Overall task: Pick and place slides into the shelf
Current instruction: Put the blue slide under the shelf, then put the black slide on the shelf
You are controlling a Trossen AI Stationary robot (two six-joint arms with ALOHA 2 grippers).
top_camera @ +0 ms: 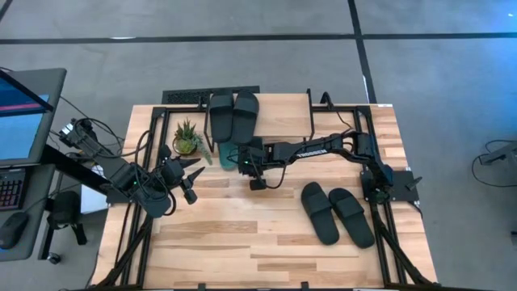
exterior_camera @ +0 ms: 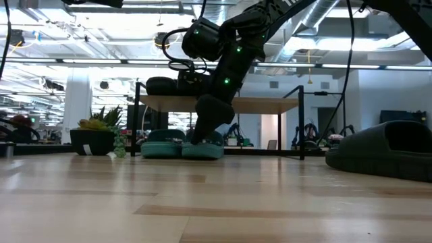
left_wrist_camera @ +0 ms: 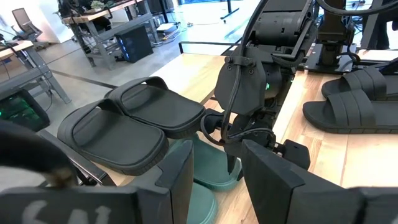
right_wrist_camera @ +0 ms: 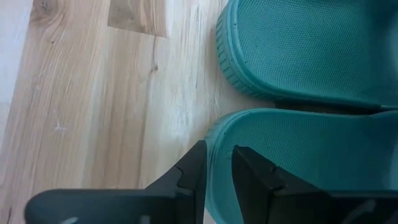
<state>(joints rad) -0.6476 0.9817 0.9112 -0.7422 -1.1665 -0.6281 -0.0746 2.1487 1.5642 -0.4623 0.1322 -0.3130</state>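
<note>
Two teal slides (right_wrist_camera: 311, 56) lie side by side with their soles on the table under the shelf (exterior_camera: 270, 103). Two black slides (top_camera: 233, 115) rest on the shelf's top board (top_camera: 283, 113). Two more black slides (top_camera: 338, 212) lie on the table at the right. My right gripper (right_wrist_camera: 219, 168) slants down at the near end of one teal slide (exterior_camera: 202, 147), one finger on each side of its rim, a narrow gap between them. My left gripper (left_wrist_camera: 217, 180) hangs open above the table's left part, holding nothing. My right gripper has one finger (right_wrist_camera: 193, 168) outside the teal slide's end rim (right_wrist_camera: 217, 140) and the other on its footbed side. It comes slanting down from the table's right. Whether the fingers still touch the rim I cannot tell. The slide lies flat on the table.
A small potted plant (top_camera: 187, 139) stands on the table just left of the shelf. A monitor and keyboard (top_camera: 20, 121) stand beyond the table's left edge. Bare tabletop (top_camera: 242, 242) spreads along the near side.
</note>
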